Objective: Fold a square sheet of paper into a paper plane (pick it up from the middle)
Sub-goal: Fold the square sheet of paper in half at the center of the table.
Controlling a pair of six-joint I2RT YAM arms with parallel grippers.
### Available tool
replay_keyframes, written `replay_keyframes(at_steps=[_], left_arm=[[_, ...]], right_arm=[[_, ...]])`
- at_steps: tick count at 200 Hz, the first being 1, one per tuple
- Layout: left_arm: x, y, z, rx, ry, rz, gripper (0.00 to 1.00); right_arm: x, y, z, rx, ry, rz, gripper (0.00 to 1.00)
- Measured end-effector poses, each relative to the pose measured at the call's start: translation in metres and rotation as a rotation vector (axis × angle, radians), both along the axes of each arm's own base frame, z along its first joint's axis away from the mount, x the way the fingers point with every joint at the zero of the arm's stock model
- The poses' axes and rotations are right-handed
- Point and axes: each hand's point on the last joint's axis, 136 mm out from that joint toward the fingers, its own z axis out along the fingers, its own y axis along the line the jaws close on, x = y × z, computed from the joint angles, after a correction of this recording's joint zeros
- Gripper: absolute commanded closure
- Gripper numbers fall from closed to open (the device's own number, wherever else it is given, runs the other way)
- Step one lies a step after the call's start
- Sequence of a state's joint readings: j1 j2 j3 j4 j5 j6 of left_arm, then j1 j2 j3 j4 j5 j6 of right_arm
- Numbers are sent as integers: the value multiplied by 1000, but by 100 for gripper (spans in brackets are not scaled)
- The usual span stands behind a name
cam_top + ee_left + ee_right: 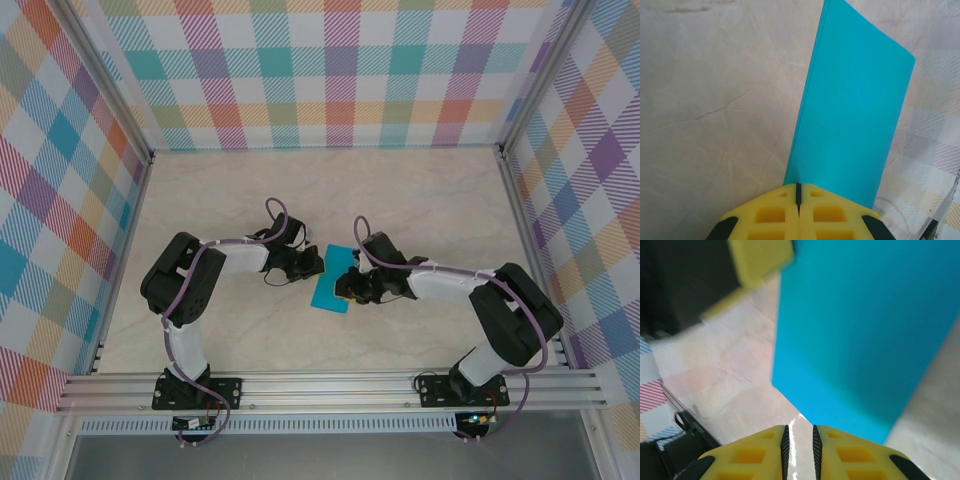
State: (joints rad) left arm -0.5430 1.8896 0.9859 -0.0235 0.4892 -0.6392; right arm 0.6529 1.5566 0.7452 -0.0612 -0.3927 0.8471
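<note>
The square sheet of paper lies on the table between the two grippers as a teal rectangle. In the left wrist view the paper has a doubled edge along its left side, like a sheet folded in half. My left gripper is shut, with its yellow tips over the paper's near edge; I cannot tell whether they touch it. My right gripper stands at the opposite side. Its jaws are a narrow gap apart, bare table shows between them, and the paper lies just ahead.
The pale marbled table has free room behind and to both sides of the arms. Plaid walls and an aluminium frame close it in. A yellow finger of the left gripper shows at the top of the right wrist view.
</note>
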Motion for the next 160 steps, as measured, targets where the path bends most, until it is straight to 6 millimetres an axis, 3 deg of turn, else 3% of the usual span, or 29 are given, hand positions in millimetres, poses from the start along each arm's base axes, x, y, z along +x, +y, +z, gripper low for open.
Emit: replay_keyframes(at_steps=[32,67,120,160], left_arm=[[0,0,0,0,0,0,100],[0,0,0,0,0,0,100],[0,0,0,0,0,0,100],[0,0,0,0,0,0,100]], right_arm=[[45,-16,16,20,-50,-80,78],[82,-23,13,27,-52,-111,78],[115,-28,3,38,-34,-122,78],[121,-30,-15,22,-11,-114,78]])
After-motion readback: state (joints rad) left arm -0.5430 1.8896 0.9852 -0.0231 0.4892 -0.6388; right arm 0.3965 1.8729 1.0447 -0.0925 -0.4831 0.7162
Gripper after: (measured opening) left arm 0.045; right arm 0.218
